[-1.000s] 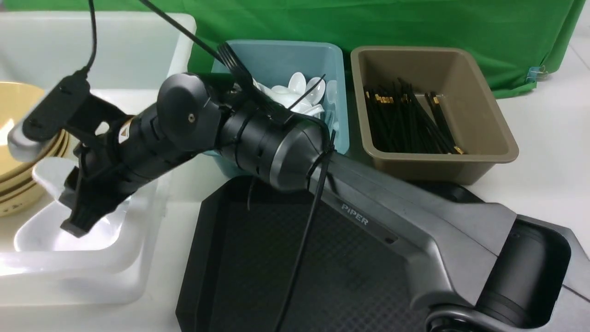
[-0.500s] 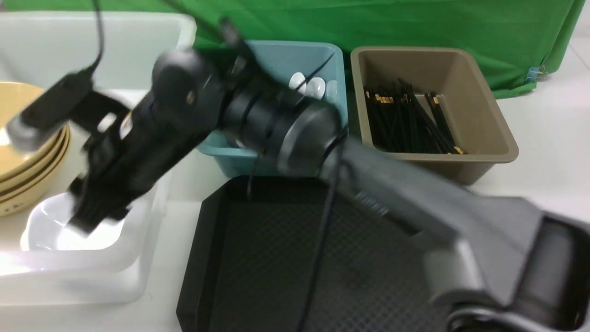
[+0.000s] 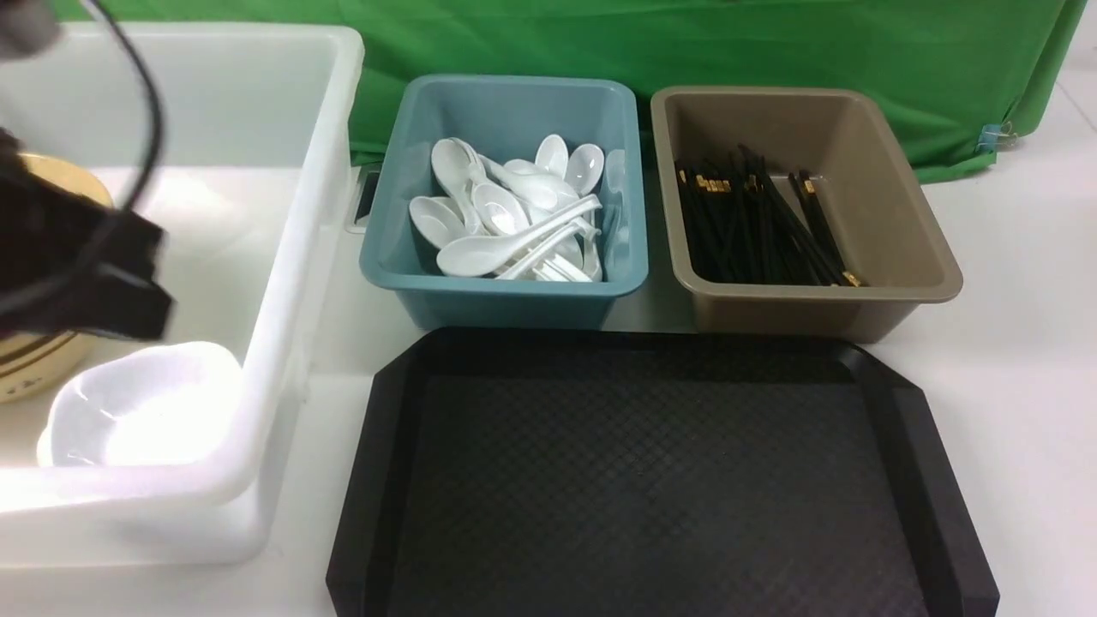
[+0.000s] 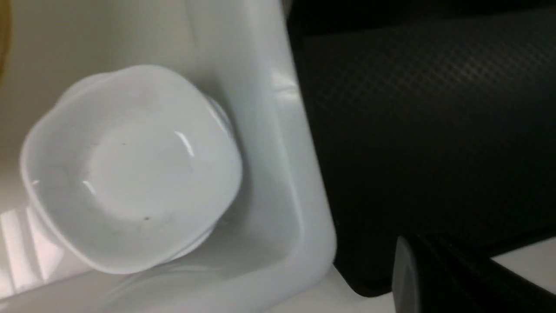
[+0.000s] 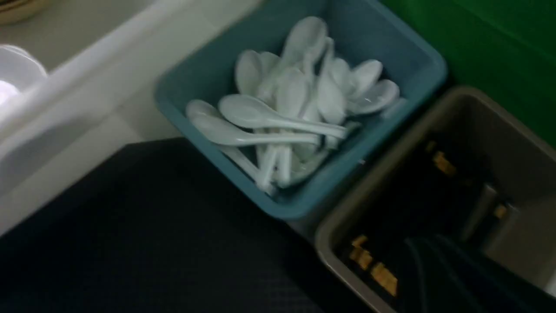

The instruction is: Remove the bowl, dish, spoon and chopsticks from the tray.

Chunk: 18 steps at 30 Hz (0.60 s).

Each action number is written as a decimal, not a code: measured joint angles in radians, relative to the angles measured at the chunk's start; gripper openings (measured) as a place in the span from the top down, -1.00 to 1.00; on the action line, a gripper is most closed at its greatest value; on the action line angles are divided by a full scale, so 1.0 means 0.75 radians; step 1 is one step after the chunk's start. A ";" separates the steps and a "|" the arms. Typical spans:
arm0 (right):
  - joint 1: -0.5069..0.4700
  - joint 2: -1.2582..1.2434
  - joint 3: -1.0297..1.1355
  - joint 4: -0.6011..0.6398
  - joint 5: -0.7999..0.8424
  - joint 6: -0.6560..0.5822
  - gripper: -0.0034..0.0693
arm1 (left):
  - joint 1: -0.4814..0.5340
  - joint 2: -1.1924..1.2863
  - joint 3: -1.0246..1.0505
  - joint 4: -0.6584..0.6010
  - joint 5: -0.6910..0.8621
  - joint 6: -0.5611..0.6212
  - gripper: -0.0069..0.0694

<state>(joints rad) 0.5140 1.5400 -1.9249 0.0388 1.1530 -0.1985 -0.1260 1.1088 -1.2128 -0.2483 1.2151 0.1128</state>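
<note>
Claw [image 5: 408, 243] shut, away from chopsticks [image 5: 382, 278].

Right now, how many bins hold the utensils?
2: the teal one, with spoons, beyond the tray's far edge; the brown one, with chopsticks, right of it.

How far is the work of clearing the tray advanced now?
It looks finished. The tray shows no bowl, dish, spoon or chopsticks. Yellow bowls and white dishes sit in the white bin, spoons in the teal one, chopsticks in the brown. Neither gripper appears to carry anything; nothing seems left.
</note>
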 joint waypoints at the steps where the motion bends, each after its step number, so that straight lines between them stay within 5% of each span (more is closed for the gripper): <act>1: -0.027 -0.098 0.102 -0.015 -0.049 0.007 0.89 | -0.028 -0.006 0.014 0.000 0.000 0.011 0.81; 5: -0.122 -0.550 0.611 -0.082 -0.387 0.103 0.89 | -0.123 -0.064 0.109 0.000 -0.001 0.055 0.81; 11: -0.159 -1.269 1.484 -0.099 -1.171 0.207 0.89 | -0.169 -0.324 0.342 -0.022 -0.078 0.141 0.81; 18: -0.159 -1.625 2.021 -0.098 -1.666 0.236 0.90 | -0.174 -0.748 0.584 -0.044 -0.378 0.133 0.81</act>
<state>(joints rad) 0.3949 0.3213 -0.4093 -0.0350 -0.0963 -0.0216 -0.2562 0.5475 -0.7748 -0.2813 0.9315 0.2123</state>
